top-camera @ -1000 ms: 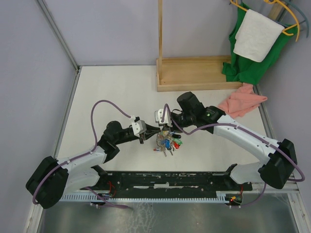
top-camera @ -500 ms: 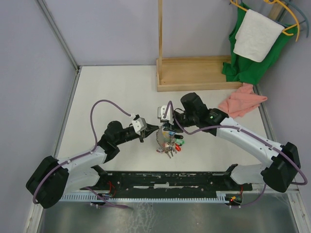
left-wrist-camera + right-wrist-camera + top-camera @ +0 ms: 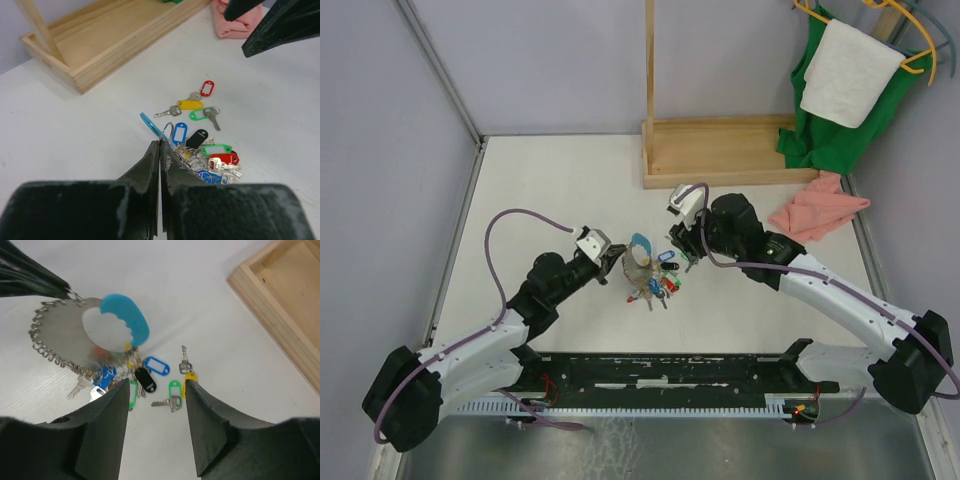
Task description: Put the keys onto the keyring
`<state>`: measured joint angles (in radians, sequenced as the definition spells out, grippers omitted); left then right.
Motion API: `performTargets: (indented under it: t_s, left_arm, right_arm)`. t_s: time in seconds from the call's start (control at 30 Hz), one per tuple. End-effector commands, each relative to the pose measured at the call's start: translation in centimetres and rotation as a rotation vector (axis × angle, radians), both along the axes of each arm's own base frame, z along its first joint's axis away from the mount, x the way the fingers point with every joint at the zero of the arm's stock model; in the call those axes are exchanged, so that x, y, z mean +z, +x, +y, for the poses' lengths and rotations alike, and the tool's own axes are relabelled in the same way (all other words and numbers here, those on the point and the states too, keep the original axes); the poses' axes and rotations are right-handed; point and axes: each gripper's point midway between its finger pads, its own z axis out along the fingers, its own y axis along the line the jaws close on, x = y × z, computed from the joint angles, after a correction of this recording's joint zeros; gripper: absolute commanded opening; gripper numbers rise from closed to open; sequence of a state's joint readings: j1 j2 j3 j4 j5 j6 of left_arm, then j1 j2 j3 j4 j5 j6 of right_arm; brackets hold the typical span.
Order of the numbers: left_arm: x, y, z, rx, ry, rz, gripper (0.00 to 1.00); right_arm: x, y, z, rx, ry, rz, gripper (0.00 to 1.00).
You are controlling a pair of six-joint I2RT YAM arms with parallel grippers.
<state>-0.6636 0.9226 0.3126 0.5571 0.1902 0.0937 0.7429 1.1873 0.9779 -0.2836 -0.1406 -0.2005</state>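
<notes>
Top external view: two robot arms reach in from the near edge of a white table (image 3: pixel 550 180) and meet near its middle. On the left, the left gripper (image 3: pixel 618 259) has its jaws pressed together on the rim of the keyring (image 3: pixel 638 264), a large ring of grey metal and light-blue band. It holds the ring tilted up off the table, and the bunch (image 3: pixel 210 160) of coloured tags hangs down to the surface.

Just behind and right of the bunch, as the left wrist view shows, the keys (image 3: pixel 194 96) lie loose and flat: a yellow-tagged key (image 3: pixel 190 104) and, just beyond it, a red-tagged key (image 3: pixel 206 88). A green-tagged key (image 3: pixel 201 115) lies just beside the yellow one. Further right, the right gripper (image 3: pixel 682 248) hovers over these keys with its jaws apart and nothing between them.

The step in hand looks like picking up a loose key. It would go best if the right gripper drops straight onto one key, probably the yellow-tagged one, and pinches the metal, with the left grip steady. The green-tagged neighbour and the hanging tags crowd close and could be caught by mistake.

Right and behind, well apart, are a wooden tray (image 3: pixel 720 150), a pink cloth (image 3: pixel 818 212), and a green cloth (image 3: pixel 810 145) under a white towel (image 3: pixel 845 75).
</notes>
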Motion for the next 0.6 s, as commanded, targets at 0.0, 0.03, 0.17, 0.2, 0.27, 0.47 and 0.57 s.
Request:
performTargets:
  t_s: [0.0,0.03,0.17,0.2,0.27,0.47,0.57]
  left_arm:
    - [3.0,1.7,2.5,0.193,-0.113,-0.014,0.03]
    - [3.1,1.7,2.8,0.210,-0.121,-0.013,0.03]
    - [3.8,1.5,3.9,0.249,-0.146,-0.028,0.03]
    - [3.9,1.4,4.0,0.253,-0.149,-0.030,0.03]
    - [3.7,1.4,4.3,0.267,-0.147,-0.027,0.03]
    - [2.4,1.8,4.2,0.278,-0.091,0.018,0.03]
    - [2.2,1.5,3.7,0.241,-0.070,0.019,0.03]
  right_arm:
    - [1.3,2.8,-2.8,-0.315,0.093,-0.022,0.62]
    - [0.9,3.1,-3.4,-0.358,0.088,-0.016,0.66]
    - [-0.7,3.5,-5.1,-0.475,0.084,0.005,0.86]
    - [-1.0,3.7,-5.7,-0.522,0.088,0.013,0.96]
    - [-1.9,4.2,-6.9,-0.627,0.090,0.035,1.00]
    - [-4.1,5.3,-7.6,-0.750,0.090,0.084,1.00]
    - [-5.0,6.1,-7.3,-0.776,0.113,0.104,1.00]
